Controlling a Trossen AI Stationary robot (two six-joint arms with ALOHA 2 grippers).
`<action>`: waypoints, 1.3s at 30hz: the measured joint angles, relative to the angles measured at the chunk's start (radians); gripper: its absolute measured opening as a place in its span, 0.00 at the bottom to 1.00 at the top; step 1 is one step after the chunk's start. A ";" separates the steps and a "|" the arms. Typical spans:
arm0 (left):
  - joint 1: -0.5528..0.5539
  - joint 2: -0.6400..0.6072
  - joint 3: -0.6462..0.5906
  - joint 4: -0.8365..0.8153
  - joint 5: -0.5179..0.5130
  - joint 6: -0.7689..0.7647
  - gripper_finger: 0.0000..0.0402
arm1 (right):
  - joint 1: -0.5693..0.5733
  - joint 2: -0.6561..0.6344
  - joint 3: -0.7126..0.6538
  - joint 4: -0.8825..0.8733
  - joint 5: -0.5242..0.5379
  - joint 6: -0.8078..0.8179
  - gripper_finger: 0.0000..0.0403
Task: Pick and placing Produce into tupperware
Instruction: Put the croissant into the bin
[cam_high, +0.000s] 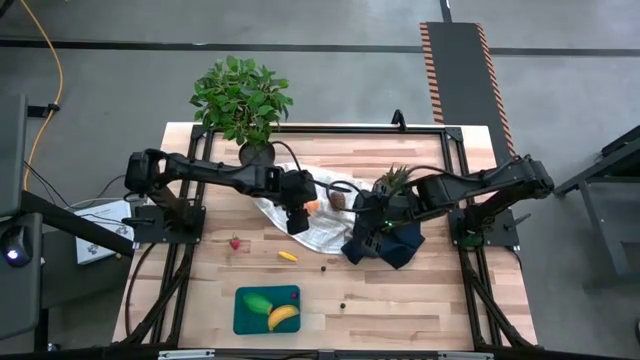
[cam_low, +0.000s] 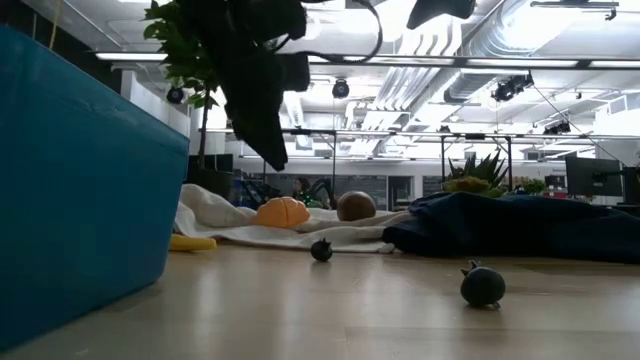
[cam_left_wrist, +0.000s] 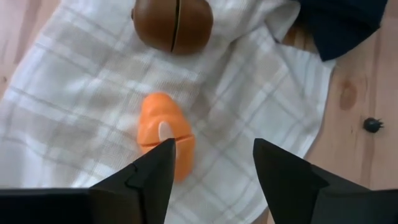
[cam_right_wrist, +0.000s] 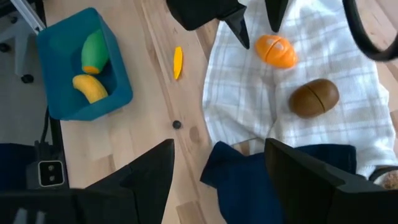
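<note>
The tupperware (cam_high: 245, 322) at the table's near edge holds a banana (cam_high: 283, 318) and green piece (cam_high: 257, 302) — a small start. Left pincer (cam_left_wrist: 211, 163) hangs part open over the orange piece (cam_left_wrist: 164, 132) on the white cloth (cam_left_wrist: 74, 93), kiwi (cam_left_wrist: 172, 25) beside. Right pincer (cam_right_wrist: 217, 165), also part open, waits above the navy cloth (cam_right_wrist: 273, 186).

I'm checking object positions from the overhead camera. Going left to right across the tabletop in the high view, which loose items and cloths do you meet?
Red piece → teal tupperware → small yellow piece → white cloth → dark navy cloth.
</note>
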 joint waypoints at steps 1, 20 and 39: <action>0.000 0.007 0.000 0.004 0.001 0.001 0.52 | 0.002 0.000 0.000 -0.001 0.000 0.006 0.60; 0.004 0.055 -0.001 -0.010 -0.068 0.060 0.80 | 0.015 0.000 0.000 0.000 0.002 0.060 0.60; 0.007 0.157 0.001 0.039 -0.123 0.066 0.79 | 0.038 0.000 0.000 0.026 0.037 0.094 0.60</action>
